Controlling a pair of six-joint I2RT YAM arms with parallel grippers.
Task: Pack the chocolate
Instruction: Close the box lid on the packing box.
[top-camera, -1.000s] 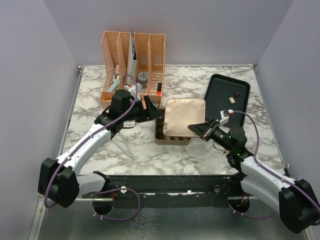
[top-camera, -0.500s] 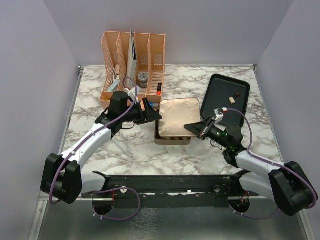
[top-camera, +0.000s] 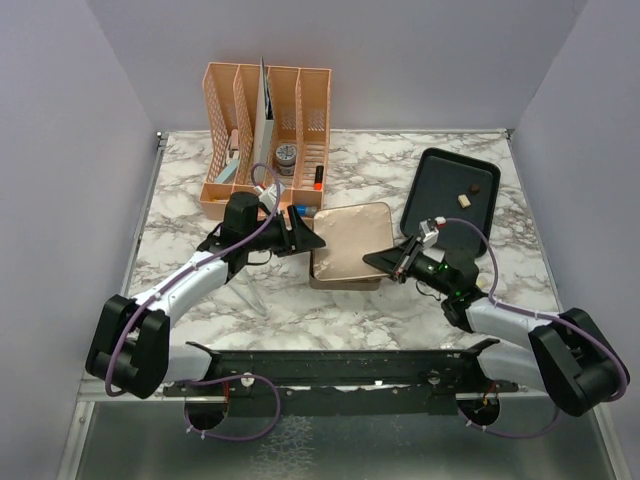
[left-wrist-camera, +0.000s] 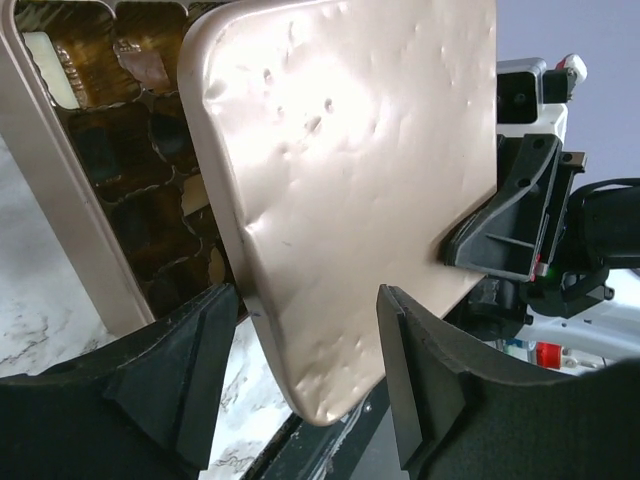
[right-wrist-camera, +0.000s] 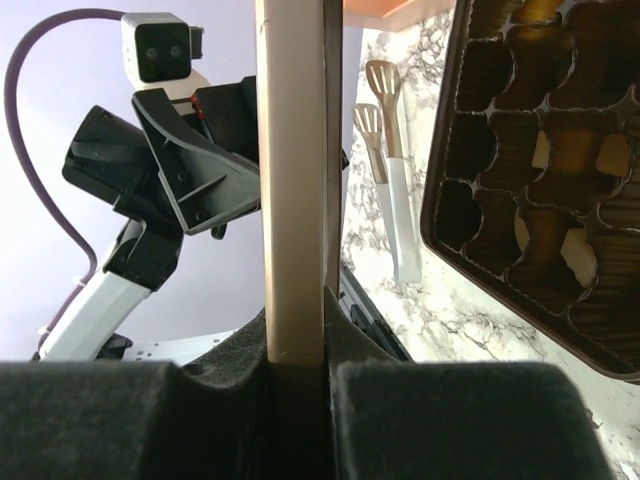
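Right gripper (top-camera: 388, 262) clamped on square gold metal lid (top-camera: 348, 240); left gripper (top-camera: 303, 233) part open, straddling it. Align w/ gold tin base (top-camera: 345, 281), lower flat.

Two chocolate pieces (top-camera: 469, 193) lie loose on my black tray (top-camera: 440, 178) at two o'clock: one dark brown, one cream-white. I see more seated in the gold tin's (left-wrist-camera: 72, 200) pockets.

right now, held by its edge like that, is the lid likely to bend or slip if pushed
The lid is probably stiff: it reads as thin metal, and its dimpled face suggests it dents easily. The right hand pinches only one edge, and the finish looks smooth, so a push may swivel it.
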